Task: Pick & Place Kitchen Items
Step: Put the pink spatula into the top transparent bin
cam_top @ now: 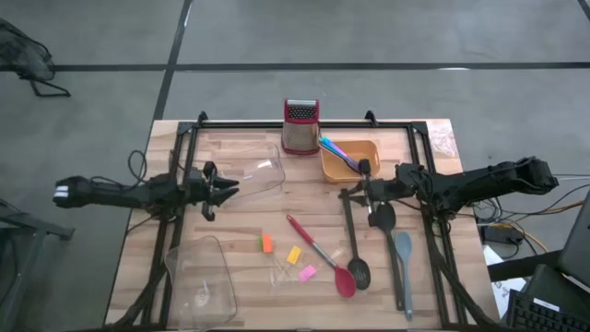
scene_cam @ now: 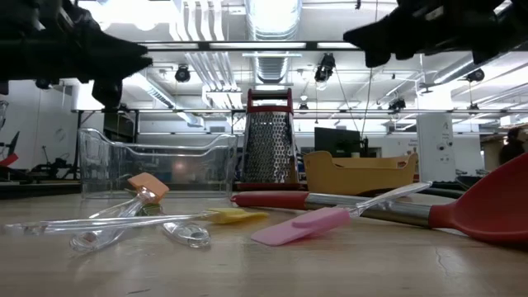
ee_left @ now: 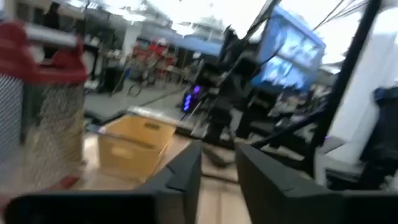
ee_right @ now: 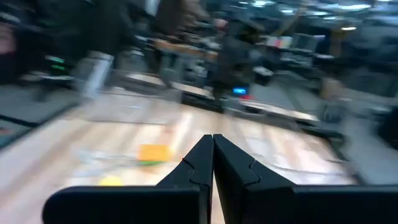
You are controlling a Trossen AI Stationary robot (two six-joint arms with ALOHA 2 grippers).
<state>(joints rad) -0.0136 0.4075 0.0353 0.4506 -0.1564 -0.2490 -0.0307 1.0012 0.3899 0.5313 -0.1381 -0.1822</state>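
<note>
The wooden counter (cam_top: 244, 221) carries everything, with dark rails along its edges and bare wood in the middle for moving. On its left half stand two clear tubs, one (cam_top: 253, 172) near the back and one (cam_top: 205, 277) at the front corner. At the back are the steel grater (cam_top: 300, 126) and the orange tray (cam_top: 355, 161), which already holds thin coloured sticks (cam_top: 334, 148).

The long tools lie right of centre, close together: a red spoon (cam_top: 324, 258), a black spoon (cam_top: 354, 242) whose bowl sits just beside the red one's, and a grey spatula (cam_top: 404, 267). They look stiff and light, likely with smooth handles; mid-handle seems the safest hold, and the red shaft lies most open.

The small orange piece (cam_top: 266, 243), yellow piece (cam_top: 294, 255) and pink piece (cam_top: 307, 273) lie centre-front, the clear handles of the orange and yellow ones crossing, probably light and easily nudged.

The left claw (cam_top: 221, 189) hovers empty beside the back tub, fingers (ee_left: 186, 171) parted. The right claw (cam_top: 348, 193) is pinched closed on nothing, above the black spoon's handle end, near the tray.
</note>
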